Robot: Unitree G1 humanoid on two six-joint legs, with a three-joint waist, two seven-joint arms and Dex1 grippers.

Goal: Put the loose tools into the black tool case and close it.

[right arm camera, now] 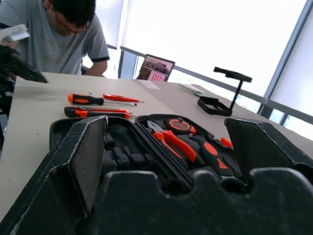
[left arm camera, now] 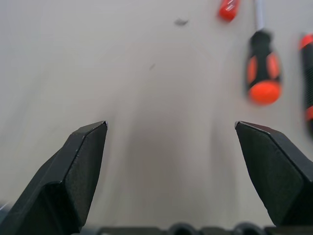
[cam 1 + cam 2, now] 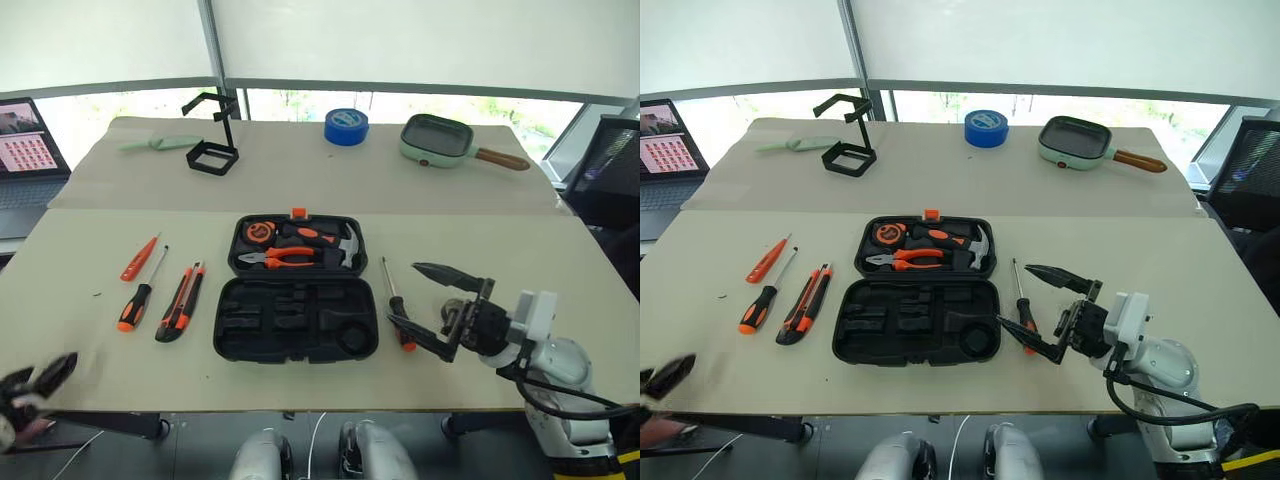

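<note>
The right end effector hangs with its two black fingers spread wide apart, empty, just beside the screwdriver that lies on the counter to the right of the black tool case. The left end effector sits low at the near left corner of the counter, fingers likewise apart and holding nothing, with bare surface between them in its wrist view.

The screwdriver by the right end effector looks light and rigid; its thin metal shaft is likely slippery and lies flat on the counter, so the thicker black-and-orange handle is probably the better place to pinch, across its width.

Further out, left of the case, lie the utility knife, a second black-and-orange screwdriver and the slim all-orange screwdriver, near each other but apart. All seem stiff and light; the slim one offers little height to catch. The case lies open, its far half holding pliers and a hammer. Its lid is hard plastic on a hinge and should swing when pushed at the edge.
</note>
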